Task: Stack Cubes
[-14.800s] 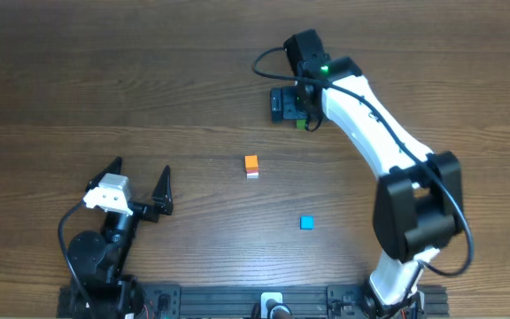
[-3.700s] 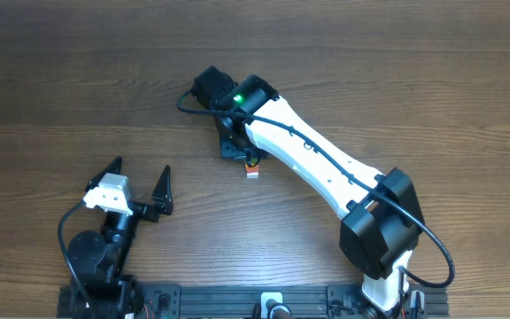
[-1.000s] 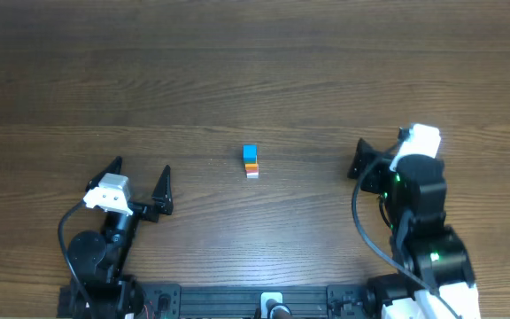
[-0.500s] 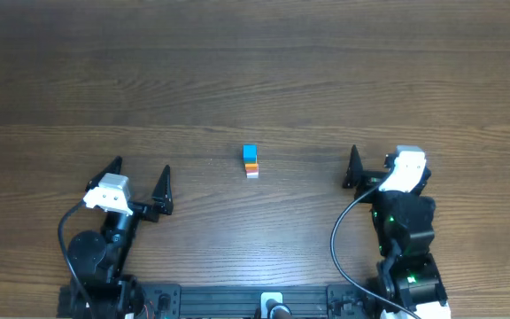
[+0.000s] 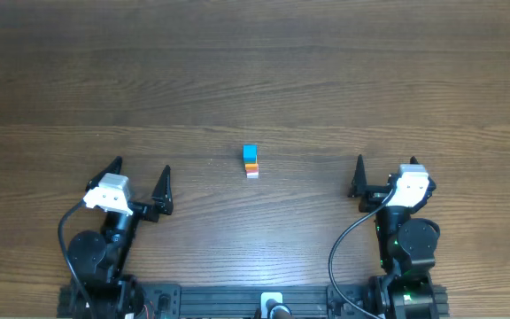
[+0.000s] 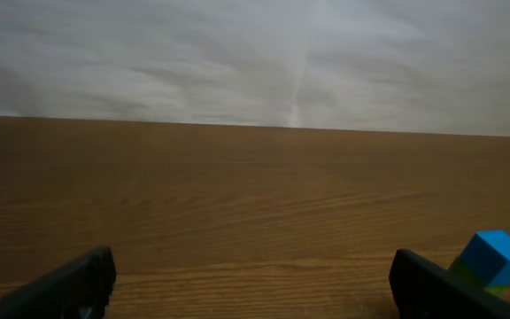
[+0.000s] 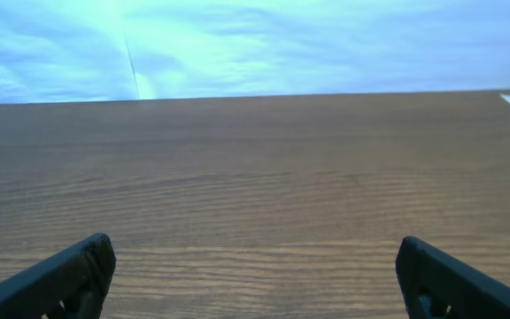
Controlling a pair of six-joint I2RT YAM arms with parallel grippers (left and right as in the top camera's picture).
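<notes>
left pincer (image 5: 141,168) wide | right pincer (image 7: 255,261) wide | blue cube (image 5: 250,153) atop green cube (image 5: 251,166), white cube (image 5: 252,174) beneath

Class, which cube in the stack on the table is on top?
The blue cube; it sits uppermost, while the orange cube lies lower down.

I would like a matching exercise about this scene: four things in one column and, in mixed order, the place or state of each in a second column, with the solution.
Column 1
1. blue cube
2. orange cube
3. left gripper
4. right gripper

Column 2
A. open, to the right of the cubes
B. in the pile, below the blue one
C. open, to the left of the cubes
D. topmost in the pile

Pairs: 1-D, 2-B, 3-C, 4-A
</notes>
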